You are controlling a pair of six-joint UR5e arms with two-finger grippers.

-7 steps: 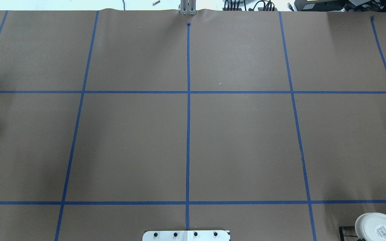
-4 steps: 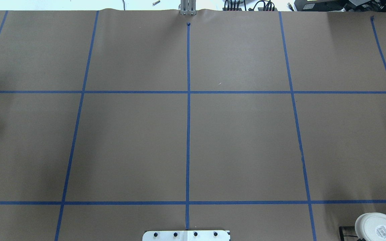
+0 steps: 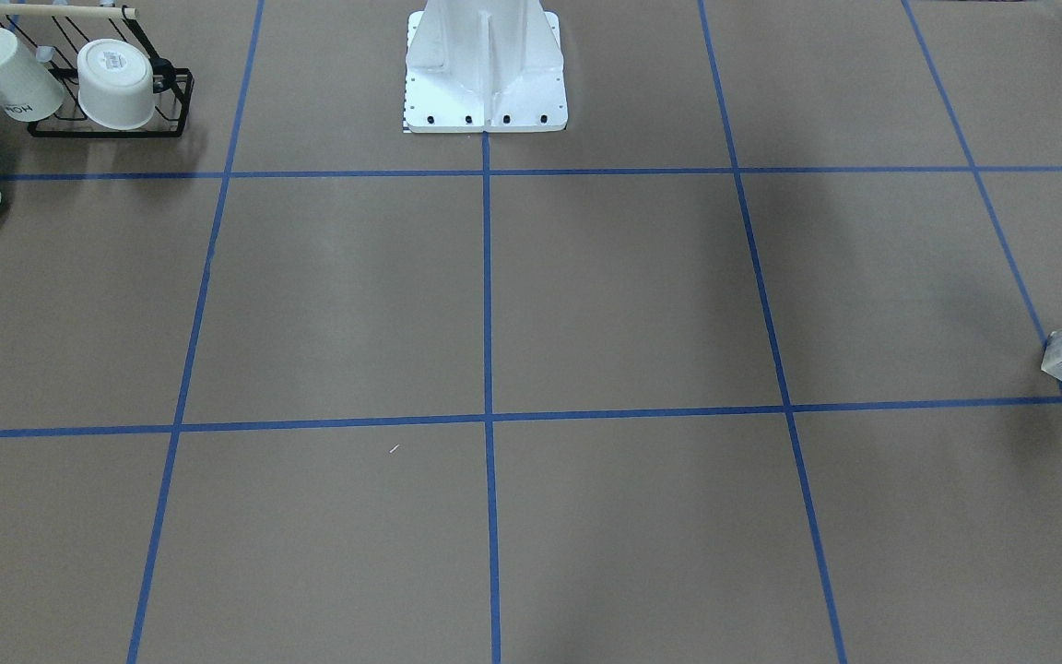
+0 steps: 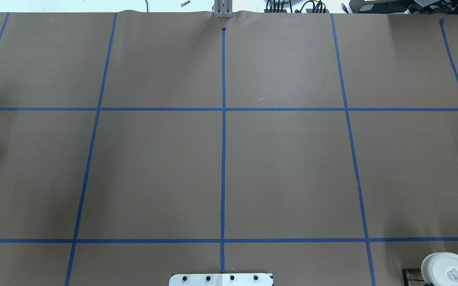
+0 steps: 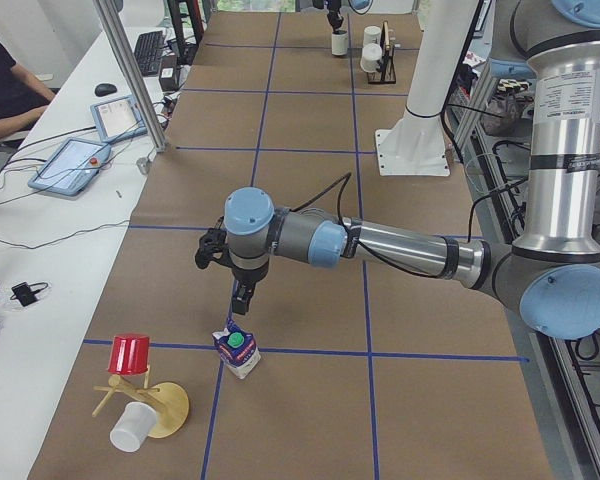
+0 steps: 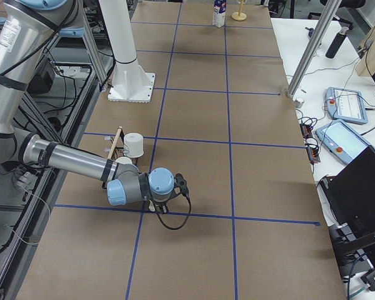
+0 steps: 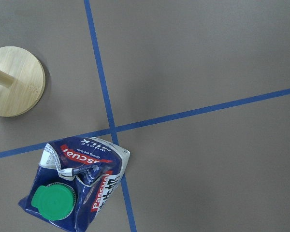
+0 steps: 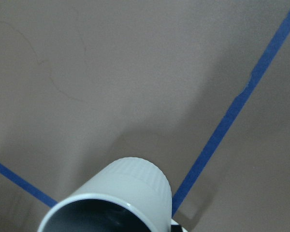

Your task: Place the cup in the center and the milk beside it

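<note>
Left gripper (image 5: pixel 238 308): opening cannot be told. It hangs just above milk (image 7: pixel 77 186). Carton upright on blue tape (image 7: pixel 99 72) crossing, far out on robot's left.

Right gripper (image 5: pixel 333 17): opening cannot be told. It is at cup (image 8: pixel 116 198), near wire rack (image 3: pixel 165 76), far right.

Left arm (image 5: pixel 400 245) and right arm (image 6: pixel 81 164) stretch low (left tool (image 5: pixel 239 305) points down).

matt brown paper table cover (image 4: pixel 153 171), glossy printed milk carton (image 7: pixel 84 166), smooth white cup (image 8: pixel 135 186), wooden base (image 7: pixel 19 89).
</note>
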